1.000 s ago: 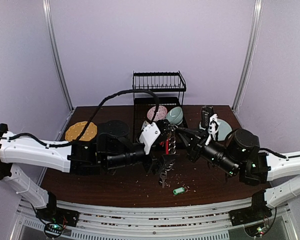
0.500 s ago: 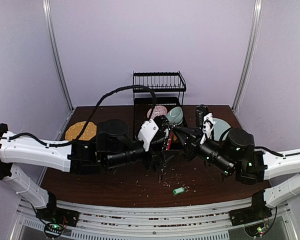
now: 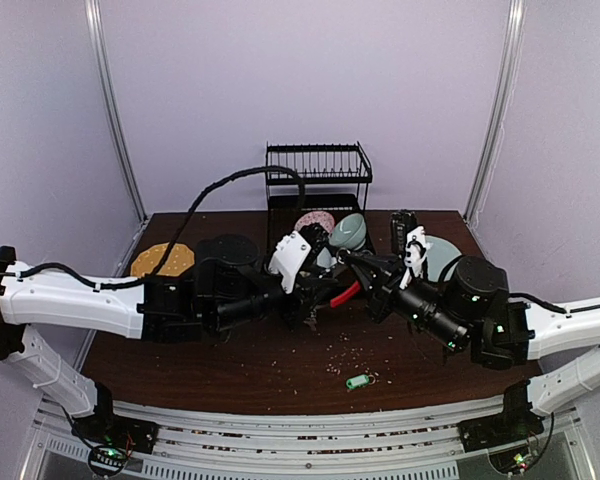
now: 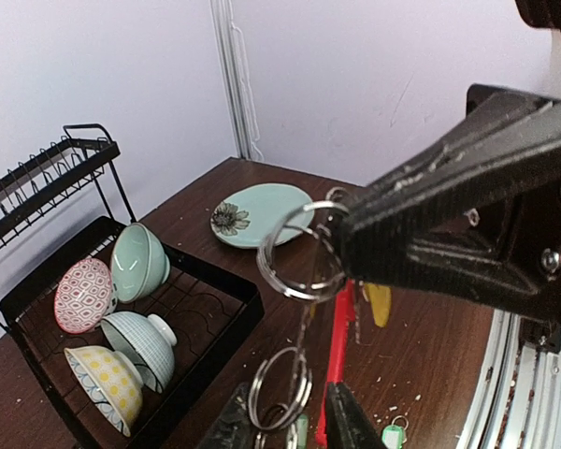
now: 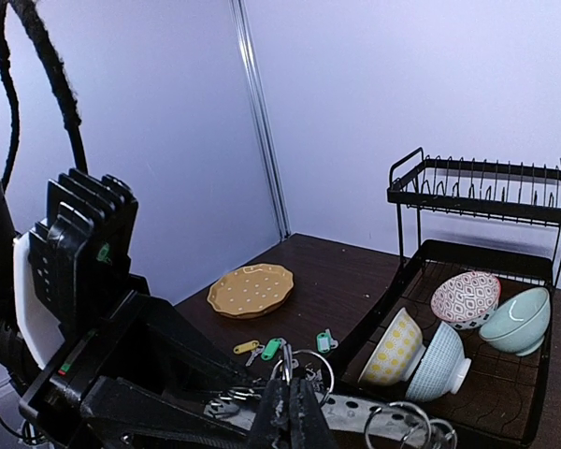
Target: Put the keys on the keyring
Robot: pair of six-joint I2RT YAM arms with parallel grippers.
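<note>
The keyring point(image 3: 346, 295) hangs over the table's middle between both arms, its red sleeve point(image 4: 337, 341) slanting. My right gripper point(image 3: 352, 262) is shut, pinching a split ring point(image 4: 297, 254) at the keyring's top; its closed fingertips point(image 5: 289, 382) show the ring above them. My left gripper point(image 4: 288, 386) has narrowed onto the lower split rings point(image 4: 279, 385) and the sleeve's end, its pads touching them. A yellow tag point(image 4: 379, 304) dangles from the bunch. A green-tagged key point(image 3: 357, 381) lies on the table in front. Three more keys, tagged yellow point(image 5: 246, 347), green point(image 5: 272, 348) and teal point(image 5: 323, 341), lie near the yellow plate.
A black dish rack point(image 3: 318, 160) stands at the back, its tray point(image 4: 220, 332) holding several bowls. A yellow dotted plate point(image 3: 162, 262) sits back left, a teal plate point(image 3: 442, 258) back right. Crumbs dot the wood.
My left gripper's jaws have narrowed around the keyring's lower rings. The keyring's red sleeve has swung from upright to slanted. The right gripper stays shut.
</note>
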